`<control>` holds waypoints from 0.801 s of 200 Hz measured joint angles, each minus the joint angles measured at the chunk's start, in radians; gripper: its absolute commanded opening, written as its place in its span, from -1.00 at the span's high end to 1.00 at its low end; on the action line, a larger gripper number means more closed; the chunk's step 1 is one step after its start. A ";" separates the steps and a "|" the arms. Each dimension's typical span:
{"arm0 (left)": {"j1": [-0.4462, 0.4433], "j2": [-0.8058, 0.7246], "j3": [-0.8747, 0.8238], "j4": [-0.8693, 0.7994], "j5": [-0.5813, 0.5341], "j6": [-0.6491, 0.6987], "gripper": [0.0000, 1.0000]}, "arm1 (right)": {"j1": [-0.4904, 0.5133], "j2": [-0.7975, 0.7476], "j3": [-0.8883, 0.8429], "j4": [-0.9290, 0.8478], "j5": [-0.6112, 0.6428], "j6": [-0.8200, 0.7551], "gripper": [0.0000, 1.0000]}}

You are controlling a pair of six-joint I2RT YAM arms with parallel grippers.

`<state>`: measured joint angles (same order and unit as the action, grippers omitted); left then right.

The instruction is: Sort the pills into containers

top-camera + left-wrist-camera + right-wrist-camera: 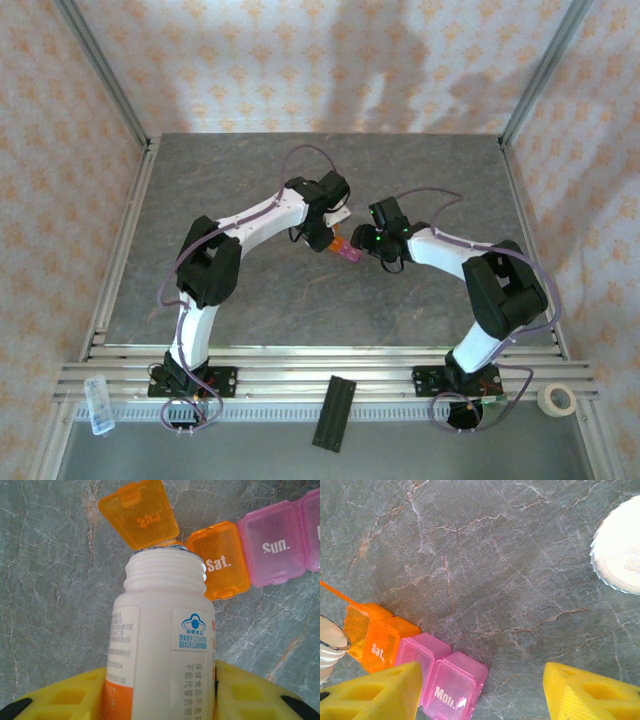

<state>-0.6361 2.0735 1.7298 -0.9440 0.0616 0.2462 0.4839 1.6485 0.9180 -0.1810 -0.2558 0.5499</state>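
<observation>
The containers (218, 560) form a strip of two orange and two pink compartments on the grey table. The end orange lid (139, 512) stands open. My left gripper (160, 680) is shut on a white pill bottle (165, 625), uncapped, with its mouth tipped over the open orange compartment. No pills are visible. In the right wrist view the containers (452, 687) lie at the lower left, and my right gripper (480, 680) is open, its left finger (380, 695) partly over one pink compartment. From above, the left gripper (322, 238) and right gripper (362, 238) flank the containers (345, 250).
The bottle's white cap (620, 545) lies on the table beyond the right gripper. On the near rail sit a black strip (335, 412), a tape roll (556, 399) and a clear plastic piece (98, 402). Metal frame posts border the table.
</observation>
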 measured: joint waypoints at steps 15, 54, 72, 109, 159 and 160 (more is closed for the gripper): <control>-0.002 0.010 0.011 -0.013 -0.006 0.002 1.00 | 0.000 0.000 0.000 0.000 0.000 0.000 -0.29; -0.010 0.029 0.022 -0.037 -0.029 0.013 1.00 | 0.000 0.000 0.000 0.003 0.000 0.000 -0.29; -0.013 0.030 0.024 -0.044 -0.040 0.016 1.00 | 0.000 0.000 0.000 0.003 0.000 0.000 -0.29; -0.021 0.039 0.041 -0.061 -0.059 0.018 1.00 | 0.000 0.000 0.000 0.003 0.000 0.000 -0.29; -0.034 0.055 0.071 -0.080 -0.092 0.037 1.00 | 0.000 0.013 0.000 0.007 -0.004 0.000 -0.29; -0.034 0.056 0.071 -0.080 -0.093 0.037 1.00 | 0.000 0.013 -0.001 0.007 -0.004 0.000 -0.29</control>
<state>-0.6701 2.1292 1.8004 -1.0245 -0.0311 0.2829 0.4839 1.6615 0.9173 -0.1741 -0.2596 0.5503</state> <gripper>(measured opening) 0.425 0.648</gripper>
